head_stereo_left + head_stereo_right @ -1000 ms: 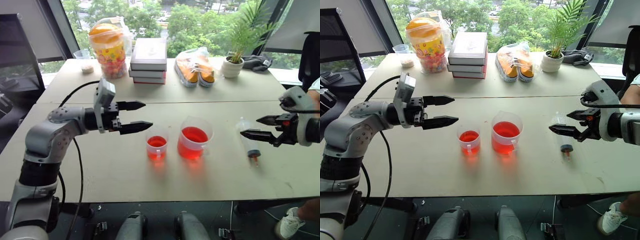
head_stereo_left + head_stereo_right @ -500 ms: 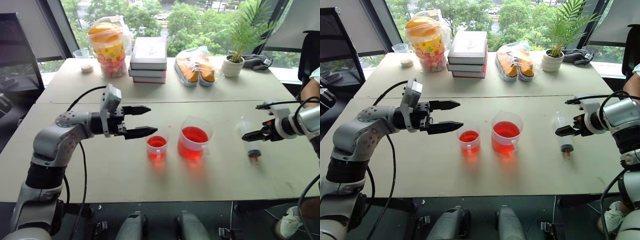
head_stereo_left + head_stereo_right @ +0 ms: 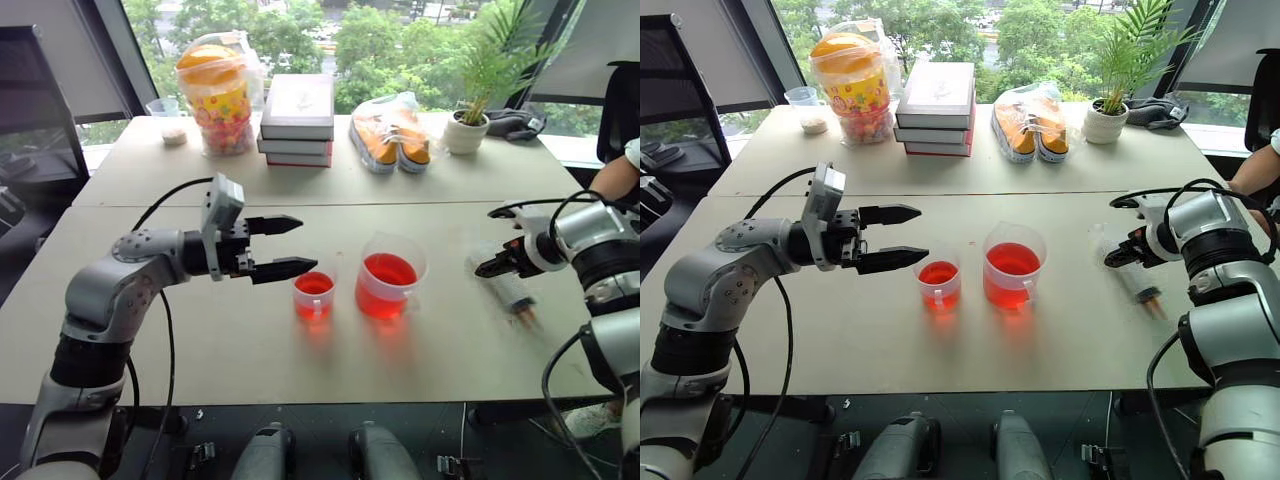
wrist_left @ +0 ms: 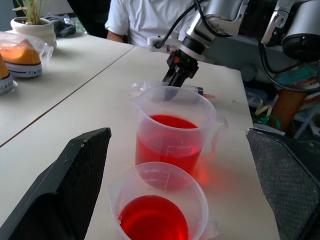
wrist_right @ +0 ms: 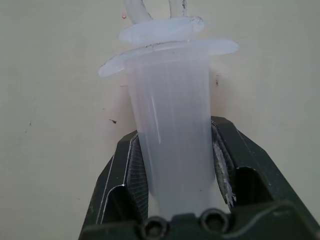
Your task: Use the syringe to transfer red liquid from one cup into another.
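The syringe (image 5: 172, 125) runs out of the right wrist view between the right gripper (image 5: 175, 170) fingers, its nozzle end hidden. In the left wrist view the smaller cup (image 4: 160, 210) is cut off at 6 o'clock, and the person (image 4: 145, 20) behind the worktop (image 4: 60, 125) at 12.

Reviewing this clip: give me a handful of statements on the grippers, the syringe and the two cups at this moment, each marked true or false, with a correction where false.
1. The right gripper is closed on the syringe. True.
2. The syringe stands upright inside the larger beaker. False: it lies on the table, to the right of the beaker.
3. The left gripper is open and holds nothing. True.
4. The smaller cup is empty. False: it holds red liquid, as does the beaker.
5. The smaller cup stands to the right of the beaker. False: it stands on the beaker's left.
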Robot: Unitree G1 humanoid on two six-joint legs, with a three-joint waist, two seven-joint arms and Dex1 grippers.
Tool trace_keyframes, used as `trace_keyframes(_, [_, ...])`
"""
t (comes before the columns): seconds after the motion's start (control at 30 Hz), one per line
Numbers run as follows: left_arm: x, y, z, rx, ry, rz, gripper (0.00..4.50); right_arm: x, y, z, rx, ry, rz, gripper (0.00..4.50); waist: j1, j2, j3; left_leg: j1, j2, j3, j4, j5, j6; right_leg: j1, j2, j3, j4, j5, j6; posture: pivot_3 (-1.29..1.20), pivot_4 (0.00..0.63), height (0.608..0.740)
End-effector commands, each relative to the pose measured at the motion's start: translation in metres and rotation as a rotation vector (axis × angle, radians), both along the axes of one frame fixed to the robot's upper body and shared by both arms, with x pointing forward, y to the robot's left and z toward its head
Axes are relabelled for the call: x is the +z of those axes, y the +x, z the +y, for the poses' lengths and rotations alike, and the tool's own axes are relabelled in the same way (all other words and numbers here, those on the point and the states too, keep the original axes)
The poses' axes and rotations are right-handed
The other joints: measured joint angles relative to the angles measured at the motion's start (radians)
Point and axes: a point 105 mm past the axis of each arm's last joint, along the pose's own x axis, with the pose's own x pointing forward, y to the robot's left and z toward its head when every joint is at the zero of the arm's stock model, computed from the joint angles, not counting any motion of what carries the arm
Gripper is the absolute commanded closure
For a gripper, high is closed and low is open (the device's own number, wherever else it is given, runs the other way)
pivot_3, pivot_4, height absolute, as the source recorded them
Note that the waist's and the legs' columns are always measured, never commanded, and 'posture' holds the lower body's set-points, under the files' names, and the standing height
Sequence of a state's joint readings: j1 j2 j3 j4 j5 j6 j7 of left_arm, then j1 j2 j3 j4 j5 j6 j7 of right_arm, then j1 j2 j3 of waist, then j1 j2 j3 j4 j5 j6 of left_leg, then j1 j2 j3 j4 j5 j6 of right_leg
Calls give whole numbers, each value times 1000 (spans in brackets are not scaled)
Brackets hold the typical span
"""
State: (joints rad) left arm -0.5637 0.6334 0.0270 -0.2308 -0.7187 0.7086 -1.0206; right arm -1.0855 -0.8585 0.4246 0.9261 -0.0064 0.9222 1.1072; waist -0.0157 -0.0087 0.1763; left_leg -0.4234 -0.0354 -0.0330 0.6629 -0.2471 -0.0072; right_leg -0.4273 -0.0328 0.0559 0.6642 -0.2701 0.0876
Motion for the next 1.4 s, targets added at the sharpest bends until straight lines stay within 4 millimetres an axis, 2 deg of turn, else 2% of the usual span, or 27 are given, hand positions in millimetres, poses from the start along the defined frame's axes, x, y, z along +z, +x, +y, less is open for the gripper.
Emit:
trace_keyframes(0.03, [14,1,1,3,-14,-62,0,6,2,3,25,-5,-14,3144,0,0,0,0,0,0,0,0,0,0,0,0,0,0,0,0,150,740])
trace_keyframes(0.1, [15,3,1,4,-19,-62,0,9,2,3,27,1,-23,3144,0,0,0,0,0,0,0,0,0,0,0,0,0,0,0,0,150,740])
trace_keyframes(0.17, [18,7,1,13,-28,-63,0,29,5,3,45,-2,-100,3144,1,0,0,0,0,0,0,0,0,0,0,0,0,0,0,0,150,740])
trace_keyframes(0.23, [22,12,1,16,-30,-63,0,67,11,20,99,57,-279,3144,2,1,1,0,0,0,0,0,0,0,0,0,0,0,0,0,150,740])
trace_keyframes(0.3, [25,16,1,14,-33,-63,0,98,9,41,167,124,-432,3144,2,1,1,-1,0,0,0,0,0,-1,0,0,1,0,0,0,150,740])
trace_keyframes(0.43, [32,22,-5,-13,-27,-81,0,168,-22,96,403,302,-848,3144,2,1,0,-1,0,-2,-1,0,0,-1,1,-1,1,0,0,0,150,740])
trace_keyframes(0.5, [33,26,-7,-22,-17,-84,0,186,-37,112,419,391,-969,3144,1,1,0,-1,0,-2,-1,0,0,-1,1,-1,1,0,0,0,150,740])
trace_keyframes(0.63, [38,32,-12,-42,-21,-88,0,203,-57,138,444,559,-1103,3144,4,0,0,-1,0,-2,1,0,0,0,0,-1,2,0,1,0,150,740])
trace_keyframes(0.77, [41,33,-17,-67,-23,-96,0,204,-70,153,451,664,-1195,3144,5,0,0,-1,0,-3,2,0,0,0,-1,-1,2,0,1,0,150,740])
trace_keyframes(0.87, [46,34,-21,-75,-39,-107,0,190,-76,159,419,775,-1239,3144,4,-1,-1,-1,0,-3,1,0,0,0,-1,-1,1,0,1,0,150,740])
trace_keyframes(0.97, [49,33,-23,-85,-39,-112,0,168,-79,167,388,797,-1260,3144,2,0,-1,-1,0,-3,0,0,0,-1,-1,-1,2,0,1,0,150,740])
trace_keyframes(1.1, [53,34,-27,-93,-39,-118,0,117,-74,174,322,779,-1249,3144,0,-1,-1,-1,0,-2,0,0,0,-1,-1,-1,2,0,1,0,150,740])
trace_keyframes(1.17, [55,34,-29,-104,-44,-117,0,97,-72,177,310,753,-1251,3144,-1,0,-1,-1,0,-2,0,0,0,-1,1,-1,2,0,1,0,150,740])
trace_keyframes(1.4, [60,31,-40,-160,-51,-113,0,75,-65,179,280,682,-1280,3144,-2,0,-1,2,0,-1,1,1,-1,1,2,0,4,1,1,0,150,740])
